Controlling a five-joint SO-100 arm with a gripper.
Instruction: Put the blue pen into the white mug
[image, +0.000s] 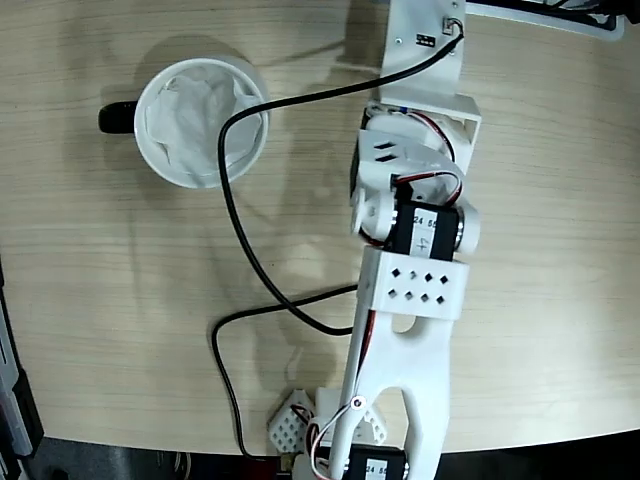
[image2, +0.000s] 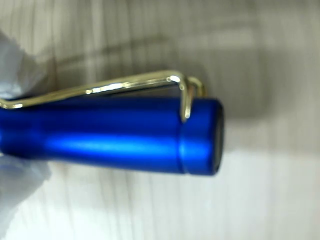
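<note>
Blue pen (image2: 110, 137) filling the wrist view from the left edge to right of centre, lying crosswise, glossy, capped end flat and dark at the right. Wire clip (image2: 115, 86) running along the top of the cap, bending down into the barrel near the end. Blurred white finger (image2: 17, 175) pressed against the pen at the lower left, another white blur at the upper left, so apparently clamped between the jaws, though the contact itself lies out of focus at the frame edge. Pale wood-grain table (image2: 260, 200) behind the pen, with a soft shadow near the cap. Pen not visible in the fixed view, hidden under the white arm (image: 415, 250), which reaches from the bottom edge up to the top right. White mug (image: 202, 122) standing at the upper left of the fixed view, well apart from the arm's upper end, crumpled white paper (image: 195, 115) inside, black handle (image: 118, 118) pointing left. Black cable (image: 245, 240) looping from the arm's top across the mug's right rim and down over the table to the bottom edge. Gripper itself not made out in the fixed view.
</note>
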